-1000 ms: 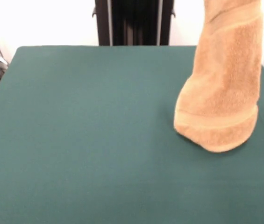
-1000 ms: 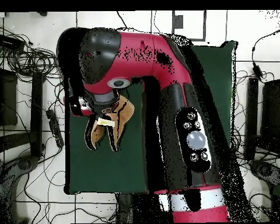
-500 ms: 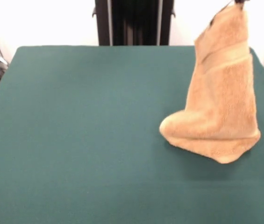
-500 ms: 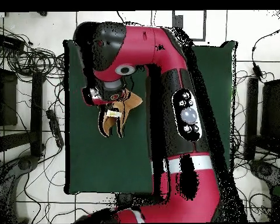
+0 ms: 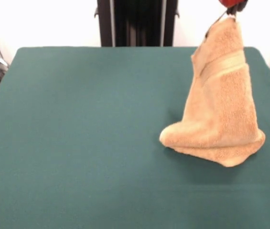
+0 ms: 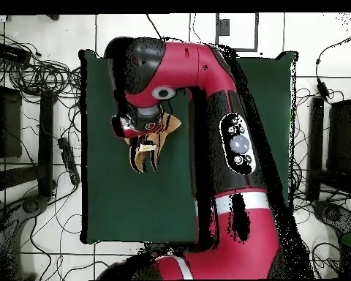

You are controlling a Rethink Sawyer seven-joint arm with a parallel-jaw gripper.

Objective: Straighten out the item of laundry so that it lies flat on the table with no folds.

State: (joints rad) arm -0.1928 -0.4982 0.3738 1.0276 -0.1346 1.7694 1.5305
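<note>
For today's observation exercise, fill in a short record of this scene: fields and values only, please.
towel: golden-orange, held up by its top corner, lower part bunched on the table
towel state: folded, not flat
band: woven stripe across the upper part
table: dark green cloth
tool: at the towel's top corner, shut on it
arm: red and black, over the table

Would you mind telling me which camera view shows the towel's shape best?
The front view does: the towel hangs from its top corner at the tool, with its lower end bunched on the table and its border band visible. In the overhead view the arm covers most of it, leaving only orange scraps below the wrist.
</note>
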